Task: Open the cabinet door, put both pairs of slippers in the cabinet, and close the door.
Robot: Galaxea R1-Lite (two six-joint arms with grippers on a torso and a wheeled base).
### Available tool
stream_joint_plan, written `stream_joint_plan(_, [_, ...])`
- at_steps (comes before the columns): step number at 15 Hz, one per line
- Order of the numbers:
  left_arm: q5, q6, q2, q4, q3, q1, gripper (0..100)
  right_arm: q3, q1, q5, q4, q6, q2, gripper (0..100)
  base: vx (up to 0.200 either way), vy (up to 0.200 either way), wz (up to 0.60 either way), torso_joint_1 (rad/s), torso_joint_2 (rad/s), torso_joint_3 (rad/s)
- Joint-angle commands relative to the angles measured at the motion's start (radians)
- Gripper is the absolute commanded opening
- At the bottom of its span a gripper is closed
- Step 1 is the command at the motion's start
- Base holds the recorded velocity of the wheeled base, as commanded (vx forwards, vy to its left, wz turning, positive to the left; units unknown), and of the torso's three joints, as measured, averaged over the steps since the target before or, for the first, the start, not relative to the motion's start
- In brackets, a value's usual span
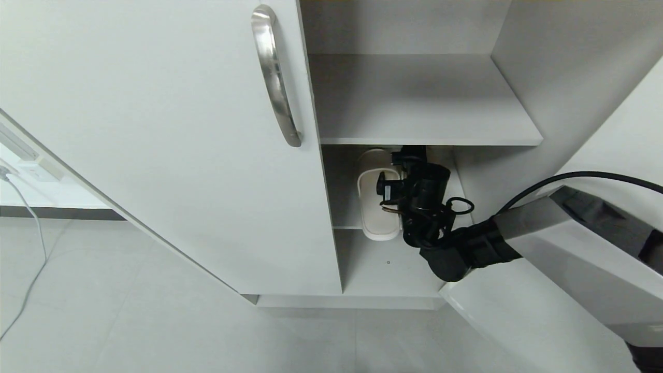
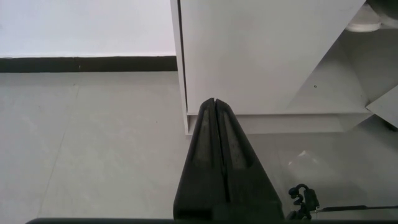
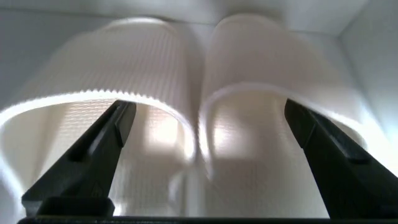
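Observation:
A pair of white slippers (image 3: pixel 186 74) lies side by side on the cabinet's low inner shelf (image 1: pixel 344 220); from the head view one slipper (image 1: pixel 373 207) shows beside the arm. My right gripper (image 3: pixel 208 109) is inside the cabinet just above the pair, open, with one finger (image 3: pixel 99 149) over the left slipper and the other over the right slipper (image 3: pixel 267 74). In the head view that gripper (image 1: pixel 409 158) sits tucked under the middle shelf (image 1: pixel 424 103). My left gripper (image 2: pixel 214 106) is shut and empty, low over the floor, pointing at the cabinet's base (image 2: pixel 261 56).
The left cabinet door (image 1: pixel 155 129) is closed, with a curved metal handle (image 1: pixel 274 77). The right door (image 1: pixel 621 145) stands swung open beside my right arm. The cabinet's bottom board (image 1: pixel 383 264) is bare. A grey cable (image 1: pixel 31 228) trails over the tiled floor at the left.

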Motion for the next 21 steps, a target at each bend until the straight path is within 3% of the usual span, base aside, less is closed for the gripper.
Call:
stream_joint_plan(1, [0.000,0.000,0.001,0.000,0.000,0.000,0,0.161,0.016,0.000,-0.053,0.000,-0.141,100,0.000,0.000,0.00,0.000,0.00,0.000])
stream_joint_plan(2, [0.000,0.000,0.001,0.000,0.000,0.000,0,0.253,0.032,0.000,-0.095,0.000,-0.197,100,0.000,0.000,0.00,0.000,0.00,0.000])
stream_joint_plan(3, [0.000,0.001,0.001,0.000,0.000,0.000,0,0.261,0.032,0.000,-0.099,0.000,-0.201,100,0.000,0.000,0.00,0.000,0.00,0.000])
stream_joint_plan(4, [0.000,0.003,0.001,0.000,0.000,0.000,0,0.448,0.081,0.000,-0.181,0.000,-0.290,100,0.000,0.000,0.00,0.000,0.00,0.000])
stream_joint_plan(5, [0.000,0.003,0.001,0.000,0.000,-0.001,0,0.549,0.110,0.000,-0.234,0.000,-0.325,100,0.000,0.000,0.00,0.000,0.00,0.000])
stream_joint_plan(8, [0.000,0.003,0.001,0.000,0.000,0.000,0,0.695,0.170,-0.002,-0.365,0.000,-0.348,100,0.000,0.000,0.00,0.000,0.00,0.000])
stream_joint_plan(11, [0.000,0.001,0.001,0.000,0.000,0.000,0,0.715,0.197,-0.010,-0.376,-0.003,-0.346,100,0.000,0.000,0.00,0.000,0.00,0.000])
stream_joint_plan(21, [0.000,0.001,0.001,0.000,0.000,0.000,0,0.727,0.197,-0.010,-0.378,-0.003,-0.346,100,-0.200,0.000,0.00,0.003,0.00,0.003])
